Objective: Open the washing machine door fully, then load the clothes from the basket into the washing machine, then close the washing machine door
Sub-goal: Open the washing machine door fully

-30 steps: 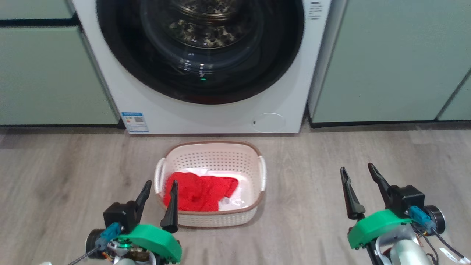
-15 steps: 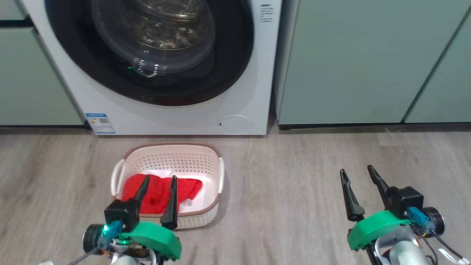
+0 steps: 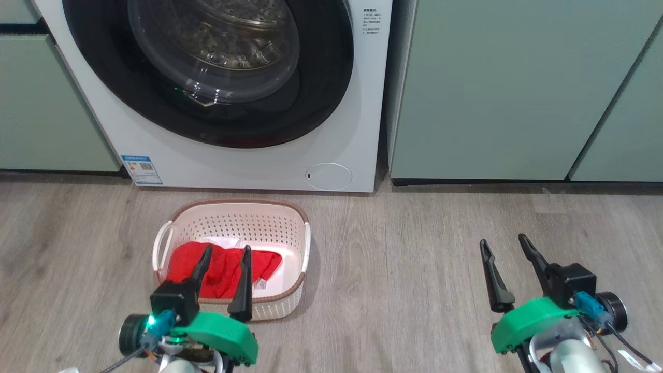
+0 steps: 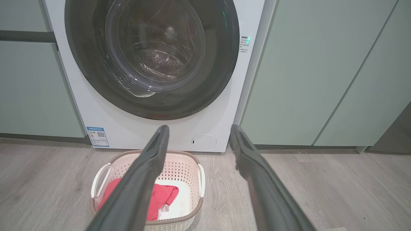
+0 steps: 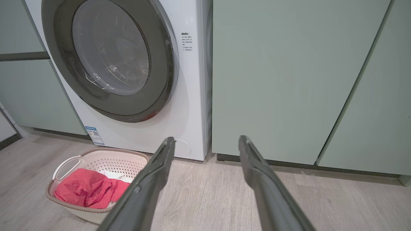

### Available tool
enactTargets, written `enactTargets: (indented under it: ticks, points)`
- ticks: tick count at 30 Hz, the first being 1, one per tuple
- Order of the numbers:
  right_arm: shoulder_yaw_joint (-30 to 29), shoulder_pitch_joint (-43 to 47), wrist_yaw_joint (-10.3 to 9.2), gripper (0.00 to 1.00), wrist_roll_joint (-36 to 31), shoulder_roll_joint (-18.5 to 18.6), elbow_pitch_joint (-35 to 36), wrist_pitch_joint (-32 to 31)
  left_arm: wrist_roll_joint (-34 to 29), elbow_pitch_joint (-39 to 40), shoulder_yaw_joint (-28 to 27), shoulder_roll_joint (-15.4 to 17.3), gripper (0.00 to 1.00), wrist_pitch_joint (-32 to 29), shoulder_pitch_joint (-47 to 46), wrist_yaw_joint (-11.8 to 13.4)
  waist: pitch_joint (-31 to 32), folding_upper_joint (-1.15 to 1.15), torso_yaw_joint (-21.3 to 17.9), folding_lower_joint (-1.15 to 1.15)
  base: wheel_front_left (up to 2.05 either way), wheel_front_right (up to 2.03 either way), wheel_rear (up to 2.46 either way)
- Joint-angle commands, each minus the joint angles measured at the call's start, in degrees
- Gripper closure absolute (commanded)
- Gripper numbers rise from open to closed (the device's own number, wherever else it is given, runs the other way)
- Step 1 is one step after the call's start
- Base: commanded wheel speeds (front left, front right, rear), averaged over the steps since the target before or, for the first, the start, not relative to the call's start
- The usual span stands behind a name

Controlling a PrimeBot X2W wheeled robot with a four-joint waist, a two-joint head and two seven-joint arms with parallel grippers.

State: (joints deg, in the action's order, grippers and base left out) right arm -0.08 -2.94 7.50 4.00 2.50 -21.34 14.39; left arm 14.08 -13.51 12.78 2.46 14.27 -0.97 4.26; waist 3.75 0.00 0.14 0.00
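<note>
Where the dark, two-fingered left gripper (image 3: 227, 248) hangs: nearest and lowest, fingers spread apart and holding nothing, raised clear of the basket in front of it.
Dark, two-fingered right gripper (image 3: 502, 240): level with the left one and well off to its right, over bare grey wood-look floor (image 3: 414, 269); fingers likewise spread and empty.
Small cream perforated plastic basket (image 3: 238, 203): on the floor straight ahead of the left gripper, well to the left of the right one; its long side runs across, left to right.
Bright red fabric garment (image 3: 181, 264): bunched in the basket's left and near part, closest to the left fingertips; a thin white garment (image 3: 230, 241) shows at its far edge.
Large white front-loading washing machine (image 3: 233, 166): just beyond the basket, facing the left gripper.
Large round door with glossy black rim (image 3: 331, 77): looks slightly ajar; it lies ahead of and above the left gripper, ahead and to the left of the right one.
Pale green cabinet (image 3: 492, 88): straight ahead of the right gripper.
Judged next step: opening the door, not yet begun; the left arm looks nearer. Which side of the rim carries the handle cannot be told.
</note>
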Motion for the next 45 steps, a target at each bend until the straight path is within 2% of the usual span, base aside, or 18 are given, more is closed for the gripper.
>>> enactTargets:
  ticks: [1,27,28,29,30,38,42,45]
  points:
    - [1.1,-2.9,-0.01,0.00,-0.4,0.4,1.7,0.6,-0.2,2.1,-2.0,0.4,0.00,0.7,-2.1,0.2,0.0,0.00,0.0,0.00,0.00,0.00,0.00]
    - [1.1,-2.9,-0.01,0.00,2.9,0.4,2.9,0.6,-1.9,1.5,-1.4,0.4,0.00,0.7,-1.9,0.8,0.0,0.00,0.0,0.00,0.00,0.00,0.00]
    - [1.0,-2.9,-0.01,0.07,3.4,0.4,2.8,0.6,-1.9,1.6,-1.5,0.4,0.00,0.7,-1.9,0.9,-0.1,0.00,0.0,0.00,0.00,0.00,0.00]
    - [0.8,-3.0,-0.01,0.98,3.8,0.4,2.8,0.6,-1.9,1.7,-1.5,0.4,0.00,0.7,-1.9,0.9,-0.2,0.00,0.0,0.00,0.00,0.00,0.00]
    - [0.5,-3.1,-0.01,1.00,3.8,0.4,3.3,0.6,-1.9,1.7,-1.5,0.4,0.00,0.7,-2.0,1.0,-0.4,0.00,0.0,0.00,0.00,0.00,0.00]
    - [-0.7,-3.7,-0.01,1.00,5.7,0.4,4.5,0.6,-2.0,2.1,-1.4,0.4,0.00,0.7,-2.5,1.0,-2.0,0.00,0.2,0.00,0.00,0.00,0.00]
    - [0.9,-5.6,-0.01,1.00,13.8,0.4,3.7,0.6,-2.3,2.4,-1.1,0.4,0.00,0.7,-2.9,1.2,-3.5,0.00,0.6,0.00,0.00,0.00,0.00]
    - [1.9,-8.2,-0.01,1.00,16.1,0.4,3.3,0.6,-2.7,2.8,-0.5,0.4,0.00,0.7,-3.2,1.3,-5.2,0.00,0.8,0.00,0.00,0.00,0.00]
